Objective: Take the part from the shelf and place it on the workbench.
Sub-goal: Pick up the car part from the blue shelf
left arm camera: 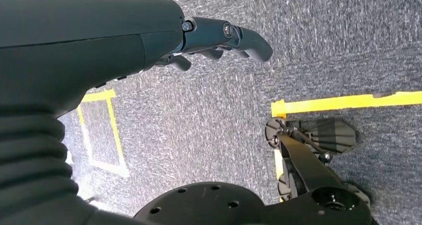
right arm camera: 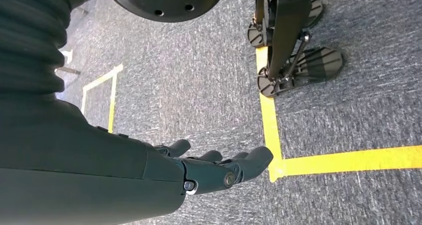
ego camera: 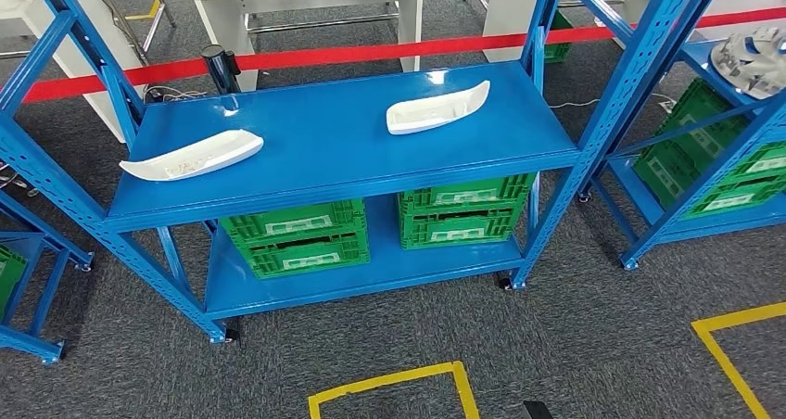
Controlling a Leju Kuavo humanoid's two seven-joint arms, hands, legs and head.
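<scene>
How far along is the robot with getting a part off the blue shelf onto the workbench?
Nothing looks done yet. Two white parts, one on the left and one on the right, lie on the blue shelf. The left hand and right hand hang empty over the carpet. Reaching, grasping, carrying and placing all remain.

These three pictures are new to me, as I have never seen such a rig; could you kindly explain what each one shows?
They come from a two-legged humanoid robot. The head view looks down at a blue metal shelf rack. On its top board lie two long white moulded plastic parts, one at the left and one further right; green plastic crates stand below. The other two views sit at the wrists, looking down at grey carpet with yellow tape lines. The left hand and the right hand hang there, fingers apart, holding nothing.
</scene>
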